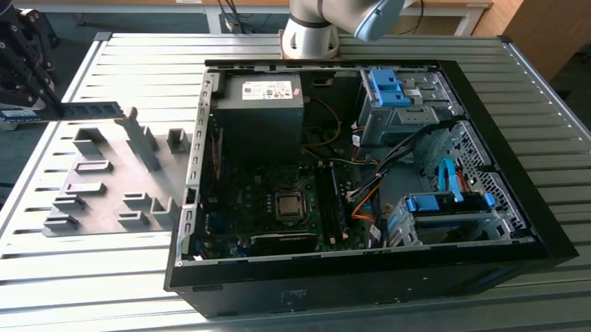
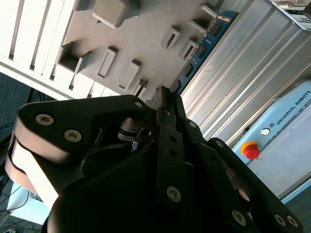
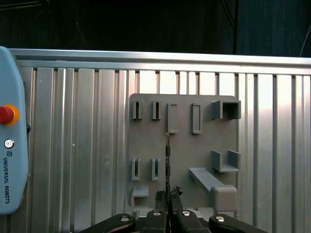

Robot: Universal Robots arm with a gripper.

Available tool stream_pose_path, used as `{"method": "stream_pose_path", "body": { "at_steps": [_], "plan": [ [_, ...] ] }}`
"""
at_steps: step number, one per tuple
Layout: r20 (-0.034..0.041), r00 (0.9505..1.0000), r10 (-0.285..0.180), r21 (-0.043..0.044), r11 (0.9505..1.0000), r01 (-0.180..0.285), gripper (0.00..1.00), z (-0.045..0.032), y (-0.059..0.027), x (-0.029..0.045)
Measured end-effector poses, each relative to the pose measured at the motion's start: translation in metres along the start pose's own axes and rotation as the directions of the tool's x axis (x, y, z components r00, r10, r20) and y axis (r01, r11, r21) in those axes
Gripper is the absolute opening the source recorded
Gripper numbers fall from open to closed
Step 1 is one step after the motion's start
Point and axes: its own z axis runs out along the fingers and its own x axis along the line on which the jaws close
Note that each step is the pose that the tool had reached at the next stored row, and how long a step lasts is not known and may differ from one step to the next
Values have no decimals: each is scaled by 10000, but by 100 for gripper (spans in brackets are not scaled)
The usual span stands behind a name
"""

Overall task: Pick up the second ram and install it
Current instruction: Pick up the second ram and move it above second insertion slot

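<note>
The second ram (image 1: pixel 91 111) is a thin dark blue stick held level above the far corner of the grey holder plate (image 1: pixel 111 187), at the exterior view's left. My gripper (image 1: pixel 54 107) is shut on the middle of it. In the first wrist view the ram (image 3: pixel 167 155) shows edge-on, rising from the closed gripper (image 3: pixel 168 195) over the holder plate (image 3: pixel 184 145). In the second wrist view the ram (image 2: pixel 204 43), with its chips showing, sticks out past the gripper (image 2: pixel 164 94) along the edge of the plate (image 2: pixel 141 43).
An open black computer case (image 1: pixel 517 228) lies on the slatted metal table (image 1: pixel 93 277), with the motherboard slots (image 1: pixel 331 200), power supply (image 1: pixel 261 90), blue drive cages (image 1: pixel 388 86) and loose cables inside. The arm's base (image 1: pixel 309 31) stands behind it. A pendant with a red button (image 3: pixel 5 114) lies beside the plate.
</note>
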Motion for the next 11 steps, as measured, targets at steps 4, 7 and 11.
{"method": "stream_pose_path", "body": {
  "at_steps": [4, 7, 11],
  "plan": [
    [0, 10000, 0, 0, 10000, 0, 14, -1, -18, 0],
    [0, 10000, 0, 0, 10000, 0, 14, 0, -30, 0],
    [0, 10000, 0, 0, 10000, 0, 14, -1, -60, 0]
  ]
}}
